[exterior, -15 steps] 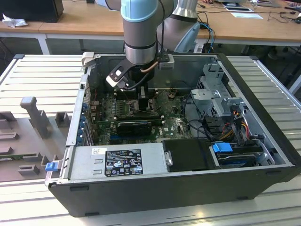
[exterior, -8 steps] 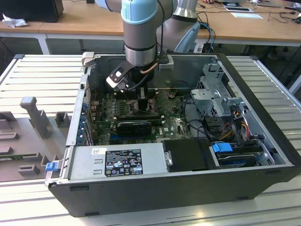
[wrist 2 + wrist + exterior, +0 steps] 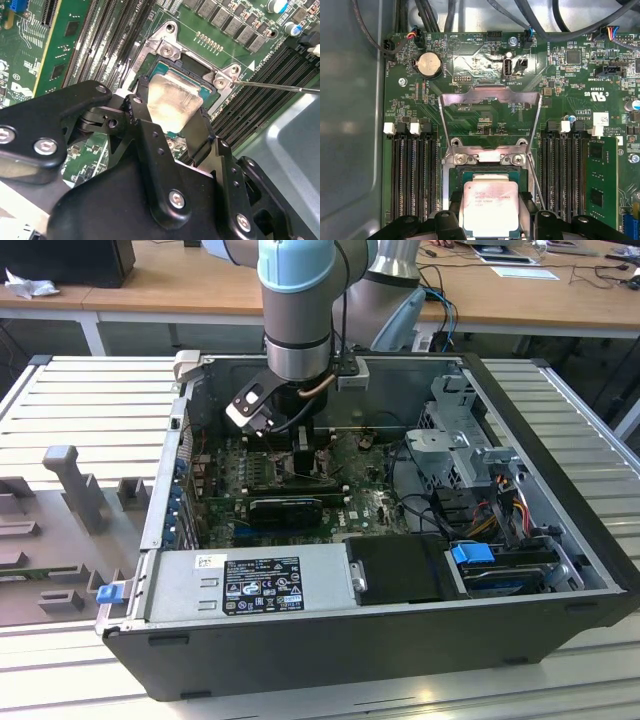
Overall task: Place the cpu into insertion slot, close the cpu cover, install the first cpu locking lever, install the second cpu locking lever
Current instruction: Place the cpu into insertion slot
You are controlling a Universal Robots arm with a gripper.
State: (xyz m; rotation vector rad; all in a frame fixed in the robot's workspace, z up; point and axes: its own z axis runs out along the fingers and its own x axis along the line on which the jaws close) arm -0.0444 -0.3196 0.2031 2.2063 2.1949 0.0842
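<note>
Cpu [image 3: 490, 207], pinched at opposite edges by fingers [image 3: 141, 107], at slot [image 3: 454, 175] with cover [image 3: 490, 94] raised, seating unclear: best kept level, edges square to rim, set down without force.

The cpu [image 3: 490, 207] has a plain silver-grey top with faint dark print (its edge shows teal). The cover [image 3: 490, 95] is bare silver. The slot [image 3: 517, 177] is dark, with a black-and-metal rim. The board [image 3: 560, 90] is green, speckled with small white lettering and fine pale traces. The memory slots [image 3: 412, 175] are black with white clips [image 3: 389, 128]. The gripper [image 3: 175, 102] is matt black with silver screws. The arm [image 3: 295, 280] is pale blue over grey. The case [image 3: 400, 650] is dark grey. The table [image 3: 90, 400] is light grey, ribbed in stripes.
</note>
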